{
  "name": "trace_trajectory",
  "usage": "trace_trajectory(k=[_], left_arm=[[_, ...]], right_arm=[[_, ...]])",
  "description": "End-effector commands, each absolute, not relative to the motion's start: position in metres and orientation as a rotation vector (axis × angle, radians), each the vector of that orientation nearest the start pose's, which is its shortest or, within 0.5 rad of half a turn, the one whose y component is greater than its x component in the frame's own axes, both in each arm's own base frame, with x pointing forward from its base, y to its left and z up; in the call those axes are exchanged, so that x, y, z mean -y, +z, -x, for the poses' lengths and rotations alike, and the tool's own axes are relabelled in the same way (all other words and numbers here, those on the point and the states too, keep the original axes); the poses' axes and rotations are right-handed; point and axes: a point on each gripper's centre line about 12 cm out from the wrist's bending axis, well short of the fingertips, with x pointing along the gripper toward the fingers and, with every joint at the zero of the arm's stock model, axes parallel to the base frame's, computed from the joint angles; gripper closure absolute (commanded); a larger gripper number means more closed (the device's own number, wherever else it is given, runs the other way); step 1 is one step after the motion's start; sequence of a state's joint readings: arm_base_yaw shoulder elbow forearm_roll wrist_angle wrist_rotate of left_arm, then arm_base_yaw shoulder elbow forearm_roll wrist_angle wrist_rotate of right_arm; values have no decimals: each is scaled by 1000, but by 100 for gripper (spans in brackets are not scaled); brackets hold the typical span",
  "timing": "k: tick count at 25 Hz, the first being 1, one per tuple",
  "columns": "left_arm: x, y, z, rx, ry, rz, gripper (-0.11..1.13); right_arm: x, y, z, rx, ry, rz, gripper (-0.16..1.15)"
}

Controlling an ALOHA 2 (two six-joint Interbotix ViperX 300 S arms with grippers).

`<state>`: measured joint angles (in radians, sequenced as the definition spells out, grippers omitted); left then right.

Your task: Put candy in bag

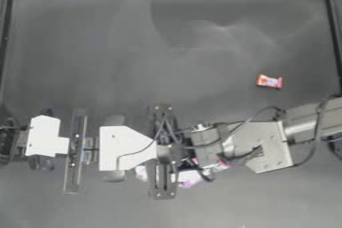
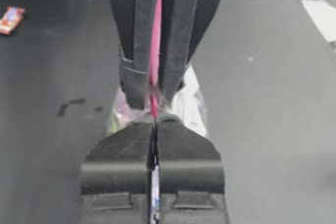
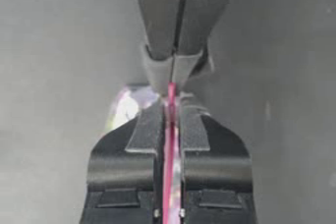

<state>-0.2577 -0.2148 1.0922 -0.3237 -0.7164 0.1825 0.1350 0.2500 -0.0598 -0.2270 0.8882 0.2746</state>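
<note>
Both the left hand (image 2: pixel 154 120) and right hand (image 3: pixel 172 101) pinch the bag (image 1: pixel 188 177), the candy (image 1: pixel 269 81) well apart.

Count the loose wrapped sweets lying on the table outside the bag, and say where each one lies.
1. The candy lies alone on the table's right side, apart from both grippers, which clamp the bag near the front edge. No sweets can be made out inside the bag, mostly hidden.
</note>
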Motion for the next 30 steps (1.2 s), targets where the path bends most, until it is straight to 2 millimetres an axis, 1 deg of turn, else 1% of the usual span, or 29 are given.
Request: trace_trajectory(k=[1, 7, 16, 23, 30], left_arm=[[54, 198, -297, -122, -48, 31, 89], [54, 200, -298, -118, -47, 22, 89], [53, 204, -295, -103, -49, 23, 89], [53, 203, -293, -106, -48, 21, 89], [53, 203, -292, -107, -47, 21, 89]], right_arm=[[-45, 267, -472, -995, -98, 29, 75], [-46, 267, -467, -995, -100, 17, 78], [-47, 258, -463, -1013, -104, 7, 78], [-48, 255, -460, -1026, -99, -4, 78], [-50, 251, -452, -1043, -96, -41, 78]])
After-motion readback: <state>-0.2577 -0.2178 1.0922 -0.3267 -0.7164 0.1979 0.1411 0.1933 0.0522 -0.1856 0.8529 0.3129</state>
